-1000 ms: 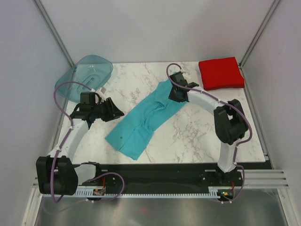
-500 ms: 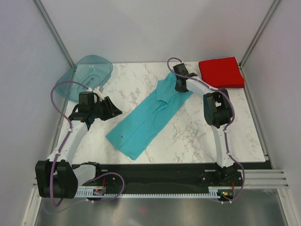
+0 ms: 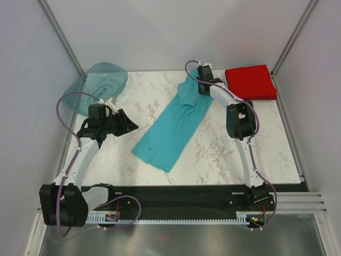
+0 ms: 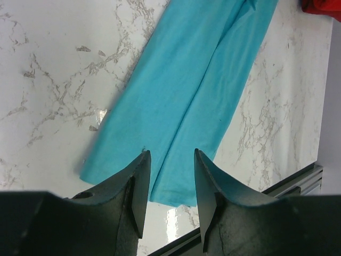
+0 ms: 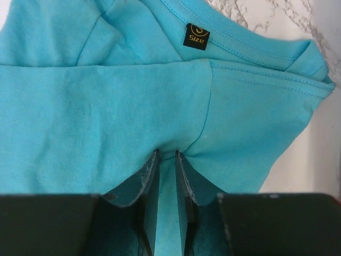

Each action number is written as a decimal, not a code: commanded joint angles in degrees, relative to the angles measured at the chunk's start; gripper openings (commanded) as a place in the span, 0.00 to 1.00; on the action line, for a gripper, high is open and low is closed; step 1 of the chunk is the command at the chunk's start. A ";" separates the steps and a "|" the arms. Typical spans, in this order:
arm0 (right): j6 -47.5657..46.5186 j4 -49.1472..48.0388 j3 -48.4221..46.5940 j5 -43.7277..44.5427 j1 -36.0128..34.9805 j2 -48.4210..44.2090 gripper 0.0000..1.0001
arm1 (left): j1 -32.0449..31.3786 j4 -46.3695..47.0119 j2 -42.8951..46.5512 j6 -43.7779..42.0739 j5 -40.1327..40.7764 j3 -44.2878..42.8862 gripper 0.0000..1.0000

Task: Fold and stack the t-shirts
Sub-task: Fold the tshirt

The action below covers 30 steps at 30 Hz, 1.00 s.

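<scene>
Clenched on the plain turquoise cloth t-shirt [image 3: 173, 128], your right gripper [image 5: 165, 156] has pulled it straight toward upper right, seemingly ready for folding; left gripper [image 4: 169, 156] released.

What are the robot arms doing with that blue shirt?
They are folding shirts. The right gripper is pinching the turquoise shirt near its collar, at the far side of the table. The shirt lies in a long slanted strip. The left gripper is open and holds nothing, hovering to the left of the shirt's other end. The red shirt sits folded in the far right corner, and the turquoise one is not yet stacked with it.
</scene>
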<state>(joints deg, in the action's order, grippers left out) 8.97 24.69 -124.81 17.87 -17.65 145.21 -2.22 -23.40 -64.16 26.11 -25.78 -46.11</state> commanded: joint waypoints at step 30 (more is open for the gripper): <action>34.34 -0.86 58.26 -14.44 -13.11 -54.32 0.41 | -9.12 8.02 -10.71 3.07 -8.42 6.30 0.32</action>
<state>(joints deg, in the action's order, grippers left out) 38.92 26.11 -71.18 5.78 -29.36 96.57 -11.35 -17.52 -75.37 28.29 -35.83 -39.55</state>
